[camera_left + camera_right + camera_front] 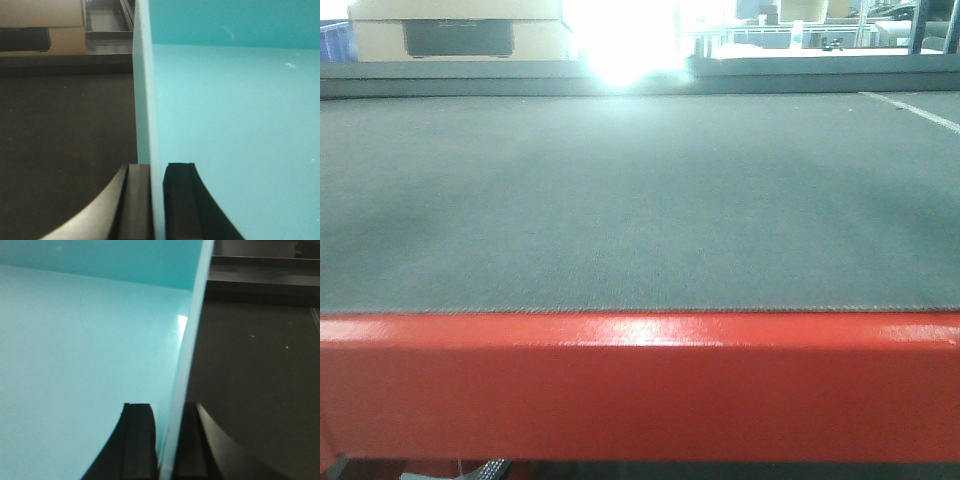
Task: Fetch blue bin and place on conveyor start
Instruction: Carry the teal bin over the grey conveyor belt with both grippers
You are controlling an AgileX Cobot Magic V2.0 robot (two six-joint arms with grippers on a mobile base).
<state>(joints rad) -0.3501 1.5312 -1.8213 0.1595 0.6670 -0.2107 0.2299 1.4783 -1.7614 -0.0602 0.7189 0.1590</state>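
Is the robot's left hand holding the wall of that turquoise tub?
Yes, the left hand has a finger on each side of the tub wall, pinching it.

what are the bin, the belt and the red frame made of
The blue bin looks like smooth plastic: uniform colour, soft sheen, thin wall. The belt seems matte rubber or fabric, finely grained. The red frame is probably painted metal, glossy with bright reflections.

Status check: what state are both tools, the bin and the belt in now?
blue bin: held by both walls, visible interior empty
left tool: shut on its left wall
right tool: shut on its right wall
conveyor start: no bin on it in front view
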